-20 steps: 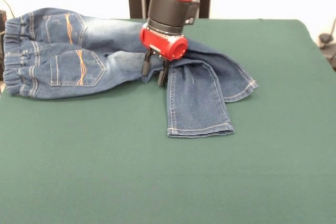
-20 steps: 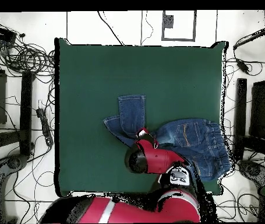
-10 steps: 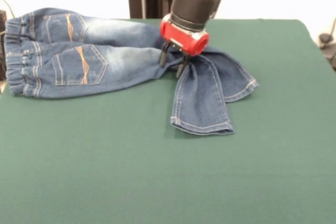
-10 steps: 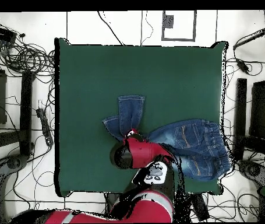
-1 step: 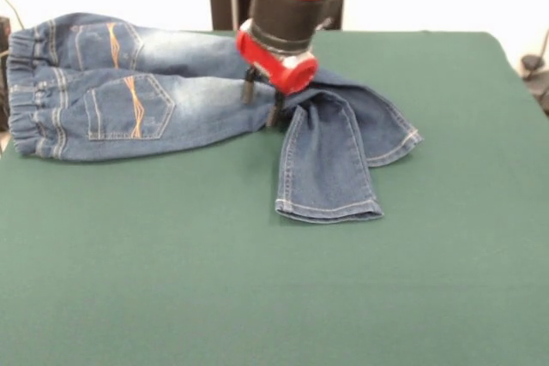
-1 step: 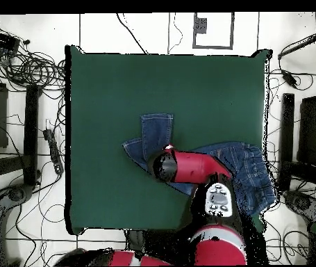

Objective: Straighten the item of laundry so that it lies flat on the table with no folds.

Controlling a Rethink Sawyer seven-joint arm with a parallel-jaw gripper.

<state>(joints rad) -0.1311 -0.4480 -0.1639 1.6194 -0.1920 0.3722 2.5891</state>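
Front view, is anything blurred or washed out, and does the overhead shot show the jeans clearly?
Front view: the gripper looks slightly smeared and the background is blown out white. Overhead view: the arm covers much of the jeans.

Dark green felt-topped table, small blue denim jeans lying on it, legs folded over

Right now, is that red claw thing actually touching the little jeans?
Not touching, it seems. In the front view the gripper has its dark fingertips just above the denim at the bend of the jeans. The overhead view hides this.
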